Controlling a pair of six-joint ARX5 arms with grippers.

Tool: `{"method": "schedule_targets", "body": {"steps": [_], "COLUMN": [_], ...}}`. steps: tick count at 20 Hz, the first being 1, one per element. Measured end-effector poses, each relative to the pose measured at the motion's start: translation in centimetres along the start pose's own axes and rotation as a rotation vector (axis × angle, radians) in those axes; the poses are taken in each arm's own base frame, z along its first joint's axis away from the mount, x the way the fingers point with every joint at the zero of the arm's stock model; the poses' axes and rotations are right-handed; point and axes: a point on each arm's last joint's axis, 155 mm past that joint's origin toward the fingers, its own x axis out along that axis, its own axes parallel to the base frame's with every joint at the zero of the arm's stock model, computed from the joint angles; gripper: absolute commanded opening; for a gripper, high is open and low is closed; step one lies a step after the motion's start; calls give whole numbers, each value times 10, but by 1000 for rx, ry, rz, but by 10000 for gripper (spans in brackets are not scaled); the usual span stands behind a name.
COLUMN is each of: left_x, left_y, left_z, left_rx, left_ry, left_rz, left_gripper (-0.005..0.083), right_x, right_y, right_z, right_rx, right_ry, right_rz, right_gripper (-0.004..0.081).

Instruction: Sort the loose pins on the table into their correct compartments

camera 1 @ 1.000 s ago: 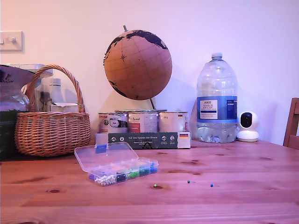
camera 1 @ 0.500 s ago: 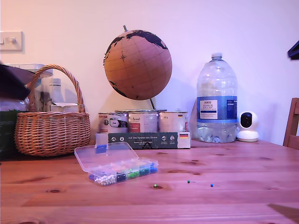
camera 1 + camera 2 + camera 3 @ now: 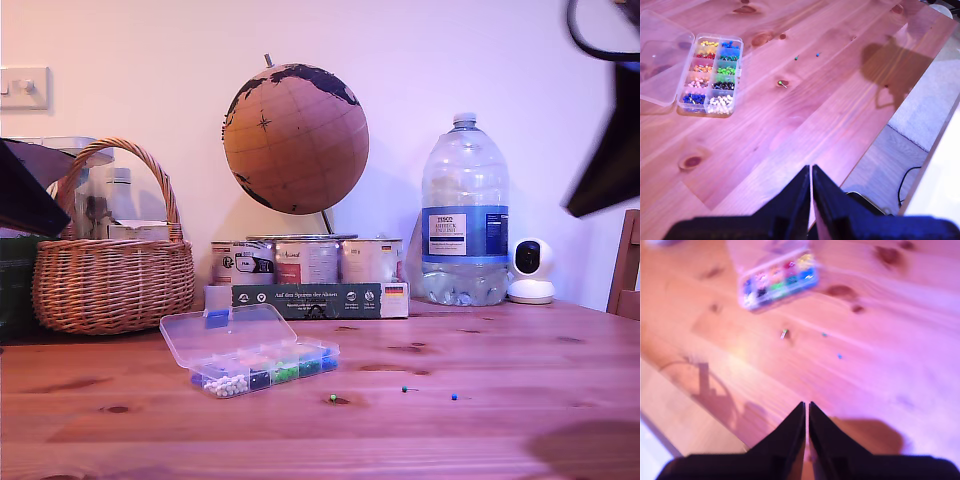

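Currently both tools are high above the reddish-brown knotted pine tabletop (image 3: pixel 480 350), empty. My first tool (image 3: pixel 811 187) and my second tool (image 3: pixel 806 422) each show jaws pressed together, gripping nothing.

The three tiny ball-headed pins lie loose on bare wood: a light-green pin (image 3: pixel 332 397) near the clear plastic compartment box (image 3: pixel 262 367), a dark-green pin (image 3: pixel 403 389) further toward the exterior view's right, and a blue pin (image 3: pixel 453 396) beyond it.

Risk, as a judgement: the pins are minute and lie flat, so a closed or misaligned tool could flick one away or strike the wood.

The first wrist view resolves the coloured compartments (image 3: pixel 715 70) sharply; the second wrist view is motion-blurred. Only the exterior view shows the wicker basket (image 3: pixel 112 280).
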Motion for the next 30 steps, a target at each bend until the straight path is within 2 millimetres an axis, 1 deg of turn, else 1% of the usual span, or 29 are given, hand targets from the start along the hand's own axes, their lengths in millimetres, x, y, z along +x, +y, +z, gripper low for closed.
{"method": "schedule_targets", "body": {"steps": [1,2,4,6,8,10,12,14,15,17,19,22,24,26,29,30], "left_x": [0,0,0,0,0,0,0,0,0,0,0,0,0,0,0,0], "left_y": [1,2,3,3,3,3,3,3,3,3,3,3,3,3,3,3], "left_z": [1,1,1,2,4,5,5,5,5,5,5,4,4,4,4,4], "left_rx": [1,3,3,3,6,8,8,8,8,8,8,7,7,6,6,6], "left_ry": [-3,-5,-5,-8,-14,-18,-18,-18,-18,-18,-18,-17,-17,-15,-14,-14], "left_rz": [7,10,15,15,17,18,18,18,18,18,18,18,17,17,17,17], "left_gripper": [-23,-23,-23,-23,-23,-23,-23,-23,-23,-23,-23,-23,-23,-23,-23,-23], "right_x": [3,9,19,25,29,34,36,39,40,43,49,60,67,76,89,91], "right_y": [1,1,1,1,-3,-11,-14,-19,-18,-15,-17,-28,-28,-26,-25,-25], "right_z": [3,1,-8,-27,-37,-34,-27,-22,-23,-28,-38,-54,-58,-47,-15,-7], "right_rx": [-97,-223,-384,-441,-476,-512,-562,-682,-779,-859,-937,-1048,-1080,-1122,-1173,-1185], "right_ry": [31,84,190,318,414,450,455,464,471,502,561,674,712,705,656,646], "right_rz": [9,28,72,123,140,113,94,55,70,99,124,136,157,164,135,129], "right_gripper": [-13,-13,-13,-13,-12,-12,-11,-8,8,57,60,61,77,91,91,91]}}
